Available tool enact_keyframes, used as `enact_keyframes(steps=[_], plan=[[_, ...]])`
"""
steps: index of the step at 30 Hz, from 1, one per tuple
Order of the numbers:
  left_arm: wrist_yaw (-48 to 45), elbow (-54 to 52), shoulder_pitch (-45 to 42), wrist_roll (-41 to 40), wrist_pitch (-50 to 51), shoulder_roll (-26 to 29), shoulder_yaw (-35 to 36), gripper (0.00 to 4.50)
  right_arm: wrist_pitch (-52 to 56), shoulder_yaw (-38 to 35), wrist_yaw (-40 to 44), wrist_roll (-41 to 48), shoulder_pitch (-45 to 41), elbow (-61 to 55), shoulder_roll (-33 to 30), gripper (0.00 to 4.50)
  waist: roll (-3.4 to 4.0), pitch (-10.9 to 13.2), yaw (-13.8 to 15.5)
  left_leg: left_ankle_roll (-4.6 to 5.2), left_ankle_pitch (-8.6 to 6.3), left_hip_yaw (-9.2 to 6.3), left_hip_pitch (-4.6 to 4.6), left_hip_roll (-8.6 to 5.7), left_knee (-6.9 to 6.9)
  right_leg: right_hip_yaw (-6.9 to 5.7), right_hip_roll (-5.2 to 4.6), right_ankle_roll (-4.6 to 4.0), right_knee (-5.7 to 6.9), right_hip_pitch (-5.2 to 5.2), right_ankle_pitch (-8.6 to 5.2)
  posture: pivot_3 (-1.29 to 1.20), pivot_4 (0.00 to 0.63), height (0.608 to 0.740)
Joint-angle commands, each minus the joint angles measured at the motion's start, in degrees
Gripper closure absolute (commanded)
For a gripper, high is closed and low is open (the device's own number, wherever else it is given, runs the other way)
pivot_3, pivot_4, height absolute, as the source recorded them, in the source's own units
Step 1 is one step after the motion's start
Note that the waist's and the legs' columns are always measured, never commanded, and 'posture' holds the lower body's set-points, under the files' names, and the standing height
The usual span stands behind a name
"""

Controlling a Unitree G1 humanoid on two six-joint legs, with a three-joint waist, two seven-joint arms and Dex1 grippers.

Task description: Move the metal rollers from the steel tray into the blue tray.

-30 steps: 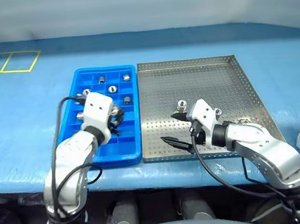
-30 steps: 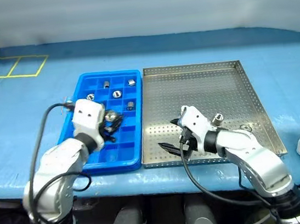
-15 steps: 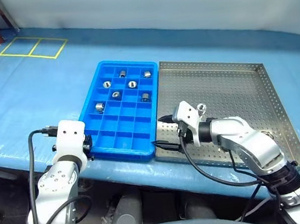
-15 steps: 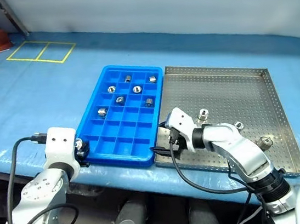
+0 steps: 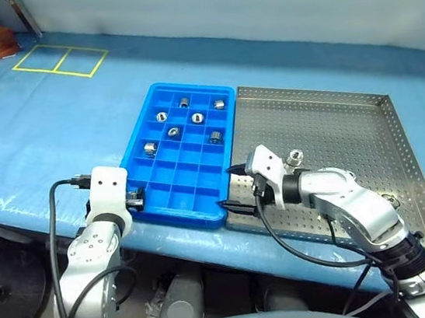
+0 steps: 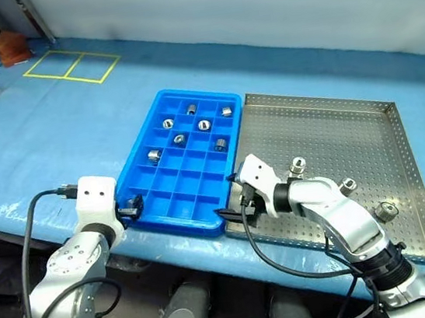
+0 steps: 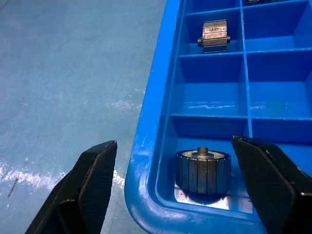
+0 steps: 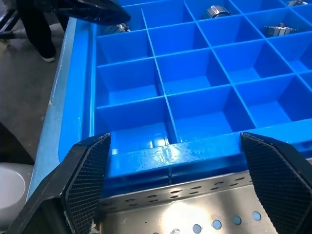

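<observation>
Gone from my left gripper is the roller it was carrying over the blue tray a second ago: that arm has pulled back to the tray's near-left corner, the jaws stand released and wide, and a dark ribbed roller sits upright in that corner compartment, right between the fingers without touching either. I read that as a drop just made, so one more piece is across.

Biggest first, taking the blue tray as my marker. The counter under blue sheeting carries everything. The steel tray lies flush against the blue tray's right side. The blue tray itself holds seven rollers in its far compartments, plus the fresh one at the near-left corner; most of the near cells are bare.

My right gripper hangs open and empty at the blue tray's near-right corner, its fingers straddling the seam where the two rims meet. It has shifted left.

Still waiting in the steel tray, all to the right of the blue tray: one roller just beyond the right wrist, another further right, and a third further right again, towards the near rim. So my judgement is three to go, and the right gripper is the nearer one for the next pick, with the left free to return once it clears the tray wall.
</observation>
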Motion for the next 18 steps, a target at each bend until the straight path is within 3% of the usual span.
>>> enact_keyframes(steps=[1,8,12,18], plan=[[-3.88,-0.96,-2.61,-4.75,-10.35,-2.56,-0.26,0.43,-0.63,-1.96,-0.96,0.01,0.57,-3.14,-0.36,0.0,0.0,0.0,0.03,0.0,0.0,-0.01,-0.04,0.0,0.04,-0.02,0.0,-0.01,0.01,-0.02,0.01,0.31,0.15,0.74],[-14.6,8.18,-12.26,-14.08,-22.96,-4.71,-4.97,0.43,1.57,-4.59,-3.69,-0.76,3.8,-7.9,-2.41,0.0,0.0,0.0,-0.5,0.0,0.0,-0.02,-0.18,-0.02,0.22,-0.07,-0.02,-0.02,-0.01,-0.04,0.03,0.22,0.15,0.74],[-19.73,23.59,-20.05,-12.1,-33.48,-3.62,-11.09,0.43,4.32,-5.59,-7.02,-3.59,6.49,-10.36,-5.51,0.0,0.03,-0.02,-1.97,0.01,0.01,-0.01,-0.21,-0.05,0.25,-0.08,-0.01,0.0,-0.03,-0.02,0.04,0.15,0.15,0.74],[-26.36,45.92,-29.11,-9.42,-46.36,-4.32,-17.21,0.43,7.08,-8.54,-11.18,-5.31,11.81,-14.72,-7.03,0.0,0.03,-0.02,-6.41,0.06,0.0,-0.02,-0.29,-0.09,0.25,-0.05,-0.01,0.03,-0.09,-0.03,0.07,0.03,0.15,0.74]])
